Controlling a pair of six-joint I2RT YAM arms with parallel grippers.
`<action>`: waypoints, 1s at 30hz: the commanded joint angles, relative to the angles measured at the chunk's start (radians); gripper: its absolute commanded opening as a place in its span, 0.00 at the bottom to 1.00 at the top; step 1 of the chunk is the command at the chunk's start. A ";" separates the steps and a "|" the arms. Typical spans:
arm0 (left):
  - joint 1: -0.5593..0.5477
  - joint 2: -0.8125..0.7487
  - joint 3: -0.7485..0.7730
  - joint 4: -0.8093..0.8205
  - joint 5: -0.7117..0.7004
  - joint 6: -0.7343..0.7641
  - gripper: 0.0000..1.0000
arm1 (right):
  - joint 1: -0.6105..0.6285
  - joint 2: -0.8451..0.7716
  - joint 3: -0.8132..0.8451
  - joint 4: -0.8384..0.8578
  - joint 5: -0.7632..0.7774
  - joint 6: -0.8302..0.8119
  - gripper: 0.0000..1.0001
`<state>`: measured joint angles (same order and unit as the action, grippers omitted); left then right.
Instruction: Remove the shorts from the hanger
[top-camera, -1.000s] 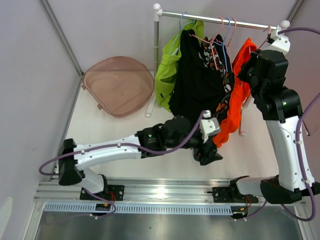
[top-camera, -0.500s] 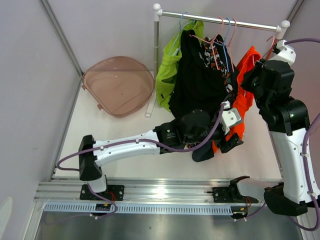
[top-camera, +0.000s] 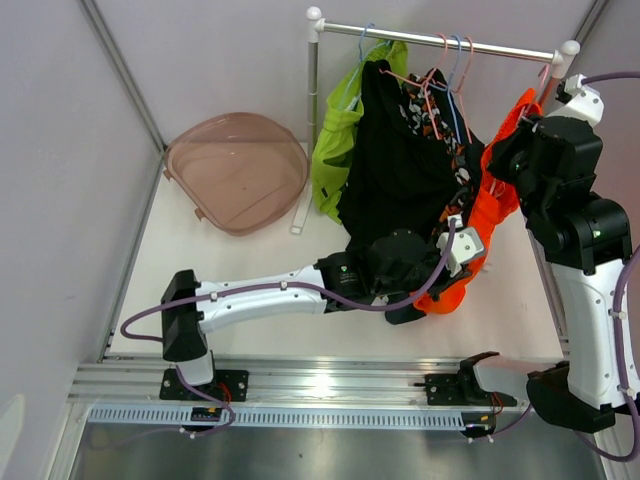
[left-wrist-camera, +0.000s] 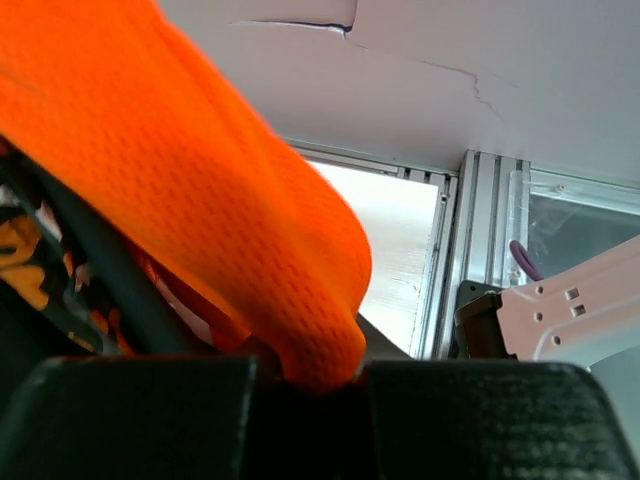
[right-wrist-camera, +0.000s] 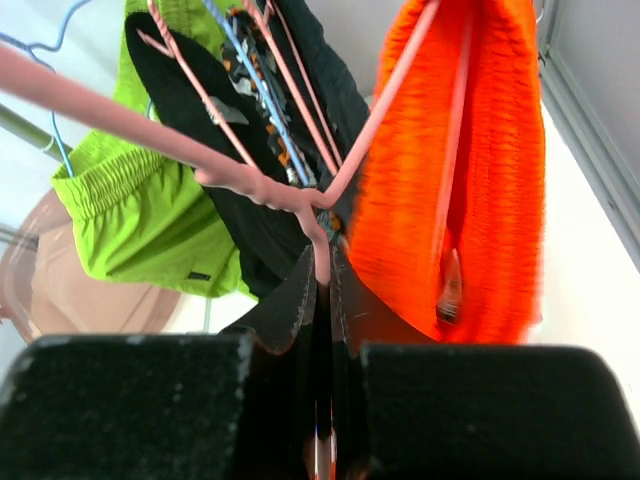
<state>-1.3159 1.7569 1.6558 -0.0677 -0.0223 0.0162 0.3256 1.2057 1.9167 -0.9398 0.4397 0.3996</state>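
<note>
The orange mesh shorts (top-camera: 492, 205) hang on a pink hanger (right-wrist-camera: 250, 182) at the right end of the rail. My right gripper (right-wrist-camera: 327, 270) is shut on the hanger's neck just under its hook, up near the rail (top-camera: 515, 130). My left gripper (left-wrist-camera: 315, 372) is shut on the lower hem of the shorts (left-wrist-camera: 210, 190), and the orange cloth bunches between its jaws. Seen from above, the left gripper (top-camera: 452, 285) sits below the garments, stretched out from the left base. The shorts (right-wrist-camera: 470, 170) drape down and to the left from the hanger.
A rail (top-camera: 440, 40) on a white post carries a lime green garment (top-camera: 335, 140), a black garment (top-camera: 395, 165) and a patterned one on pink and blue hangers. A brown translucent basin (top-camera: 235, 170) lies at the back left. A wall stands close on the right.
My left arm has reached right under the clothes and shut its open jaws on the orange shorts' hem. The right arm has shifted a little right with the hanger.
</note>
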 joint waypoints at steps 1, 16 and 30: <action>-0.002 -0.062 -0.049 0.052 -0.041 -0.007 0.00 | 0.006 0.020 0.106 0.044 0.017 -0.005 0.00; -0.120 -0.439 -0.579 0.200 -0.202 -0.160 0.00 | -0.108 0.247 0.386 -0.002 -0.053 -0.059 0.00; 0.027 -0.030 0.051 -0.061 -0.369 -0.091 0.00 | -0.034 -0.053 0.062 -0.092 -0.320 0.142 0.00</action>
<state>-1.3678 1.6386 1.4601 -0.0383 -0.3290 -0.0956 0.2592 1.2961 2.0335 -1.0569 0.2188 0.4599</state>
